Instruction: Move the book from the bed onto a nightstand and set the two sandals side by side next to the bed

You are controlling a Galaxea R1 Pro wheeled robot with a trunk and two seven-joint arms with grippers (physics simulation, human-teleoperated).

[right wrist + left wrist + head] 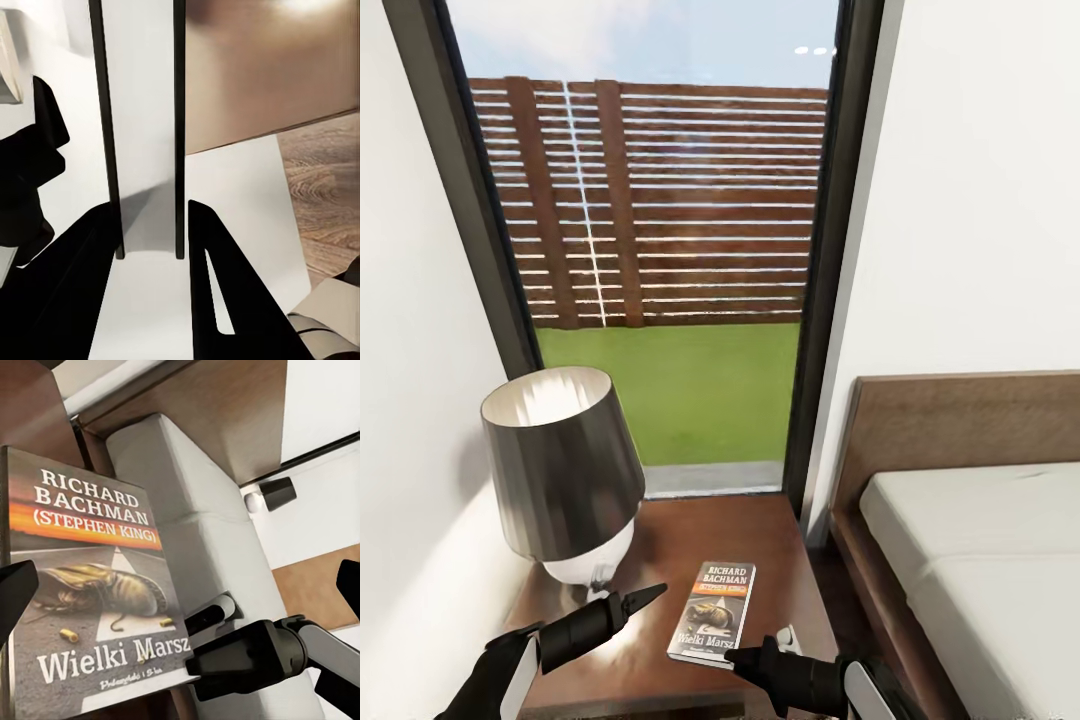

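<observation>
The book [713, 612] is held in the air over the nightstand [760, 530] near its front edge, beside the lamp [565, 475]. The left gripper [645, 596] hovers spread wide beside it; the right gripper [745, 662], closed on it, holds its edge.

A home bedroom: a bed [980, 540] with white mattress and wooden headboard at 4 o'clock, a nightstand [690, 540] with lamp [565, 480] at 7 o'clock, and a window [660, 250] onto grass and fence.
</observation>
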